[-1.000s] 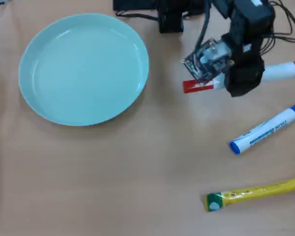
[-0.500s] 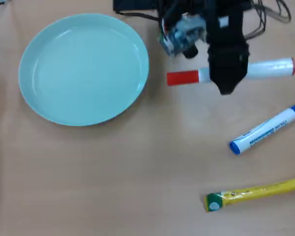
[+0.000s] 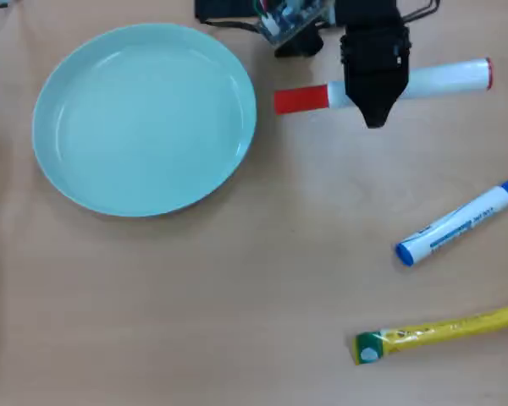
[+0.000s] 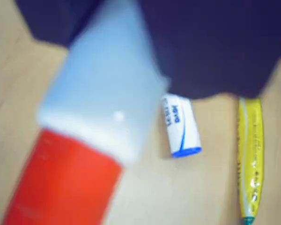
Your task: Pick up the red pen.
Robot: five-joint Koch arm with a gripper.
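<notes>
Overhead view: the tool (image 3: 374, 114) is closed across the white barrel of the red pen (image 3: 440, 78), a little to the cap side of the middle.
Landmark: the plate (image 3: 59, 182), pale green and bare, sits on the counter (image 3: 237, 296).
Pen's place: just right of the plate's upper rim and lying level, red cap toward the plate and thin red band at the far end; it appears to be off the counter, though this view alone does not settle that.
Wrist view: the pen (image 4: 89, 140) fills the left part of the frame, blurred and very close to the lens, which fits a pen carried in the grip.
Neighbours: the blue marker (image 3: 457, 222) lies well to the right of the plate and lower, and the yellow tube (image 3: 440, 331) lies lower again; both are apart from the pen.
Step in hand: judged to be the lift.
Doing it well: keep the squeeze firm and steady, raise straight up without swinging, and hold the barrel level, since the longer white end could sag or slip through the jaws.
Risk: a loosened grip would drop the pen near the plate's rim.
</notes>
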